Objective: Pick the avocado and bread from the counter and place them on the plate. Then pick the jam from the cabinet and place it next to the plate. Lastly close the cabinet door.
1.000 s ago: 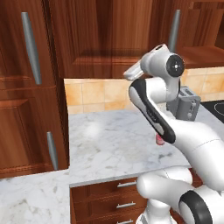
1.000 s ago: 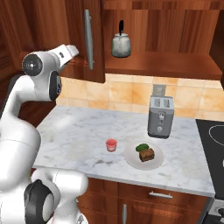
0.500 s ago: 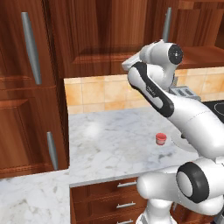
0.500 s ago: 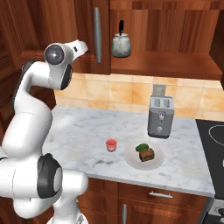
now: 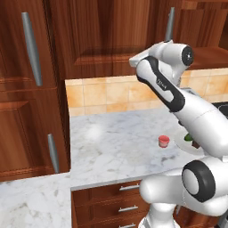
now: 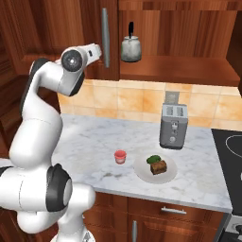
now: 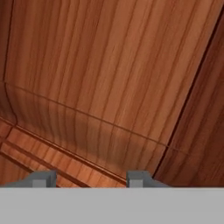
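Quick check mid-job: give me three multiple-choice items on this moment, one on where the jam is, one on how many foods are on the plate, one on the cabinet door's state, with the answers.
1. Where is the jam?
A. on the cabinet shelf
B. on the counter beside the plate
C. on the plate

2. How many foods lie on the plate?
A. none
B. one
C. two

3. The cabinet door is:
A. open
B. fully shut
C. missing

Answers:
1 B, the red pot stands on the marble left of the plate.
2 C, the avocado and bread both lie on it.
3 B, the door sits flush with the cabinet front.
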Controlling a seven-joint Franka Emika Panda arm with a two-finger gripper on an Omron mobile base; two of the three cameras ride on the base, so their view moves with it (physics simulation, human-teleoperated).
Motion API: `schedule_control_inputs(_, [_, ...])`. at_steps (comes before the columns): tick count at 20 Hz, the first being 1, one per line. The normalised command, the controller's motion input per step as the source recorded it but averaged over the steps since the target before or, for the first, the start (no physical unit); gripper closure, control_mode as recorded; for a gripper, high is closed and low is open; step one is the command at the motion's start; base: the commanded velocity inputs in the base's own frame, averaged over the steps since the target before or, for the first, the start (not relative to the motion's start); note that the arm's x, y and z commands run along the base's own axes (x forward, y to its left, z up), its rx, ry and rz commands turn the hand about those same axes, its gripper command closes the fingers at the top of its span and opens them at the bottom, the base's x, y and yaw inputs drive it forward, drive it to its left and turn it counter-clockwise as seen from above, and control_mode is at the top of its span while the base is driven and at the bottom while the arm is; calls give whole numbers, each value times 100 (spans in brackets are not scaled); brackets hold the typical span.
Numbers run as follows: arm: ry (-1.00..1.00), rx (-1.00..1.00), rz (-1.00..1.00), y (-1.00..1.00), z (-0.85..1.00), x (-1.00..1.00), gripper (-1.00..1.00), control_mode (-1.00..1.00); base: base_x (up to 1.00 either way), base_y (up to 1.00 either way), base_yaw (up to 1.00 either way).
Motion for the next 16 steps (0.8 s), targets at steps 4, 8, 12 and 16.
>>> schedule_control_inputs(4, [-1,0,4,1,-7,-30,-100,-100,0,0,0])
schedule_control_inputs(8, [-3,-6,-5,-3,0,-48,-100,-100,0,0,0])
schedule_control_inputs(12, [-6,-3,-8,-15,0,-49,-100,-100,0,0,0])
schedule_control_inputs(16, [-4,-5,-13,-25,2,-48,-100,-100,0,0,0])
